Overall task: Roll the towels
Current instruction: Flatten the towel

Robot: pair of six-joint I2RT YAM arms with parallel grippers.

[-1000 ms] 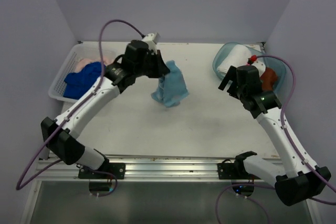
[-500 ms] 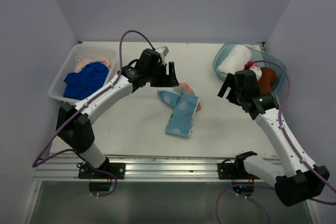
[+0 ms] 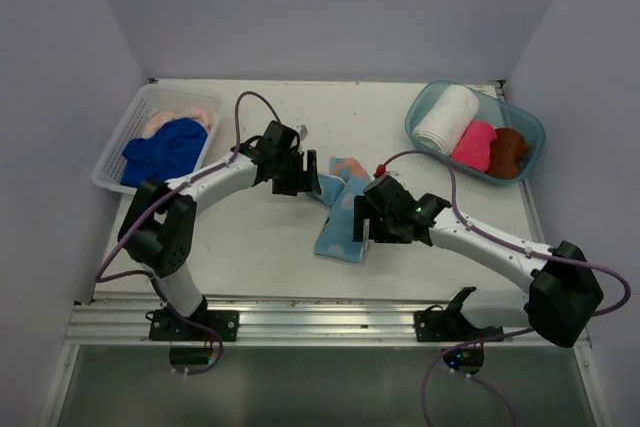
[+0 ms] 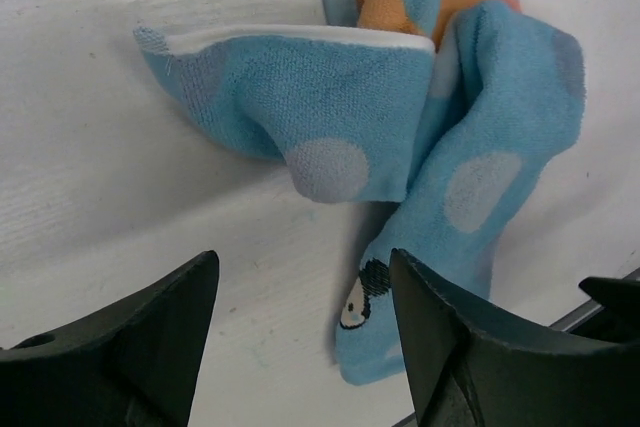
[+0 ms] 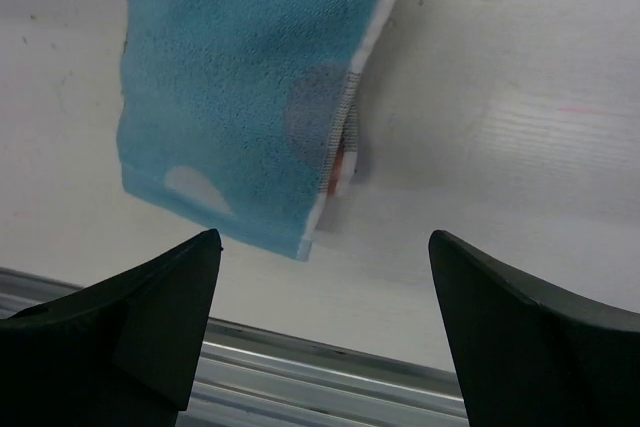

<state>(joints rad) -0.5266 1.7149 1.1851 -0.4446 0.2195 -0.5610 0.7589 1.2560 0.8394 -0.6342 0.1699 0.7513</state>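
Now the light blue towel (image 3: 343,215) lies crumpled on the bench (image 3: 250,247), between the left gripper (image 3: 303,179) and the right gripper (image 3: 366,225). Both jaws are open and hold nothing. The step seems to be spreading: next, pinch two corners and pull it flat.

White arms (image 3: 490,244), black joints (image 3: 160,237) (purple cables (image 3: 238,112))

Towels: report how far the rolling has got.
Done: the white towel, hot pink towel and brown towel look rolled in the teal tub. In hand: the light blue printed towel lies crumpled on the table, with the left hand and right hand open beside it, neither gripping. Left: the royal blue towel and peach towel, unrolled in the white basket.
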